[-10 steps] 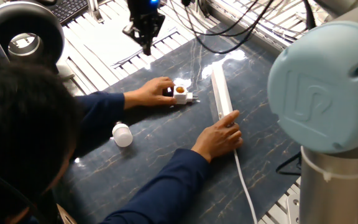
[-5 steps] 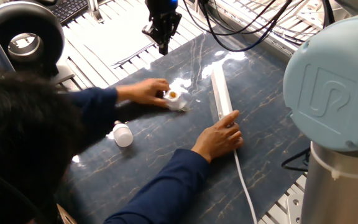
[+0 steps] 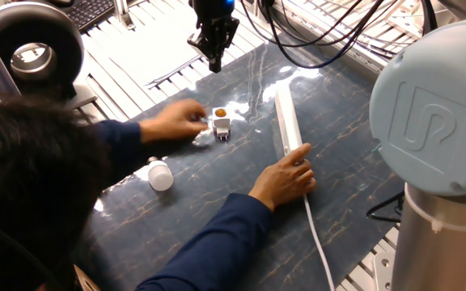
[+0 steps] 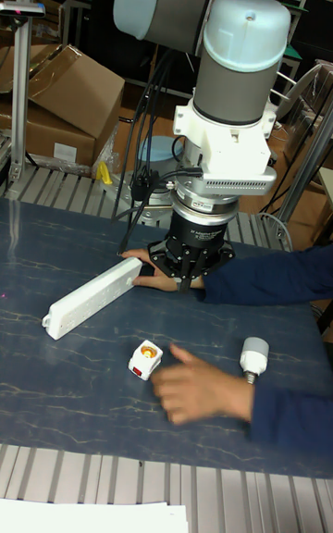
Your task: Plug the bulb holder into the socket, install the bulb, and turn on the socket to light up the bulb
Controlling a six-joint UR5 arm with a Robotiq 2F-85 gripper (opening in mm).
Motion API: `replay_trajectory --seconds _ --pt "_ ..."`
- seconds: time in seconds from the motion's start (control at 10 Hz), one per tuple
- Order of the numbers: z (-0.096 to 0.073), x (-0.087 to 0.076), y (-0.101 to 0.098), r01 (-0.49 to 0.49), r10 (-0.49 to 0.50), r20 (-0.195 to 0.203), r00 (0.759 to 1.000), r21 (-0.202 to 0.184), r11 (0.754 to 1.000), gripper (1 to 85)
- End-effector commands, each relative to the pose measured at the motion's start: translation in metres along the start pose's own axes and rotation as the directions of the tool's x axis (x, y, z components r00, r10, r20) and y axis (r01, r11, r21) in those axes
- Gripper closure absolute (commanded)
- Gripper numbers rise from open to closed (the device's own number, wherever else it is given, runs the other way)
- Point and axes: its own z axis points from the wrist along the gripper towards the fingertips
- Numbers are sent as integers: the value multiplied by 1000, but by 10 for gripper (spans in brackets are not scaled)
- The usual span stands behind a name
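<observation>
the bulb lies on its side on the dark mat, nearest the person. one hand rests on the socket end, another hand just beside the bulb holder. farther back the gripper hangs above the mat edge, fingers pressed together, holding nothing

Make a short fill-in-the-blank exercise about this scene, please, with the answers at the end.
1. The small white cube-like bulb holder stands on the mat with its orange opening facing ____.
2. The rounded white bulb lies on its ____.
3. One hand rests on the cord end of the long white ____.
4. The gripper holds ____.

Answers: up; side; socket; nothing
</observation>
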Motion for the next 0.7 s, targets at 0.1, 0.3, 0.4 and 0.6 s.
replay_trajectory --seconds 0.1,0.3,0.4,0.6 --pt "-2 1 -1 -6 6 -5 1000 4 1000 847" --pt "-2 1 0 -6 6 -6 1000 0 1000 847" --pt "-2 1 -1 -6 6 -6 1000 4 1000 847" --pt "-2 0 -3 4 -4 -2 1000 13 1000 847"
